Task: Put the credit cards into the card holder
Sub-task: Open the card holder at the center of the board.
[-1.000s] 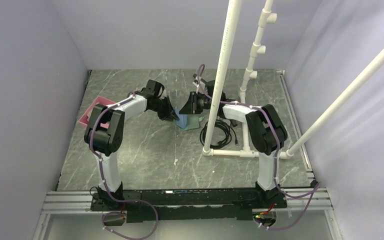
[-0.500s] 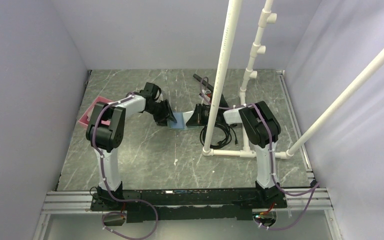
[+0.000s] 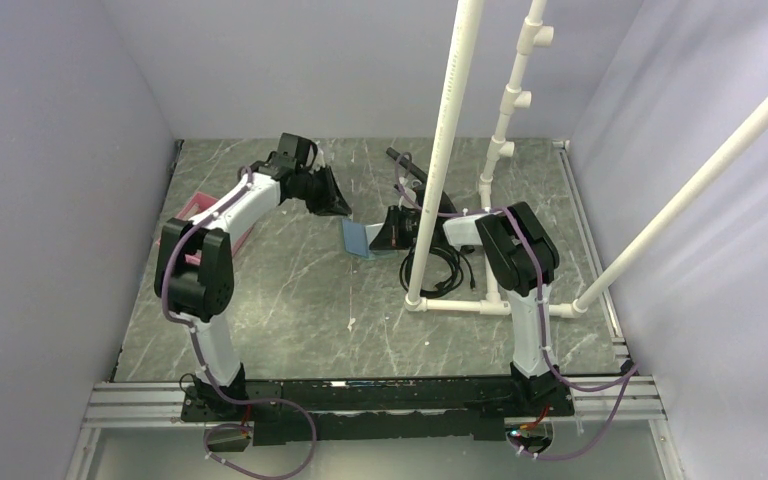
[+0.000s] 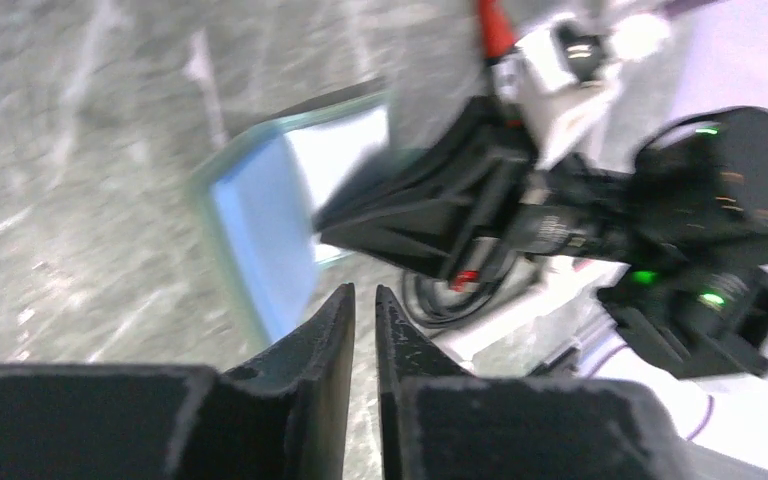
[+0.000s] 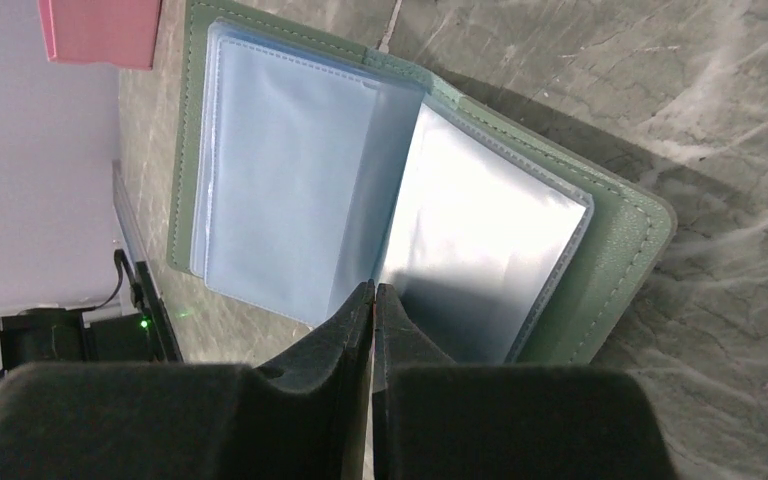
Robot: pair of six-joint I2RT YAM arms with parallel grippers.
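Card holder (image 5: 290,180) open, long axis roughly left-to-right; right gripper (image 5: 373,290) pinching one sleeve (image 5: 480,250); left gripper (image 4: 363,295) barely parted, empty; pipe (image 3: 440,150), cable (image 3: 445,265) beside; pink tray (image 5: 100,30) left.

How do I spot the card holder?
Find the tall white pipe on the grey table. Just left of it, at the tip of the right pincer, lies the card holder, open like a book. Only it has a green cover and pale blue pages; the tray is pink.

left jaws: slightly apart, empty | card holder (image 4: 260,235): open, blue inside
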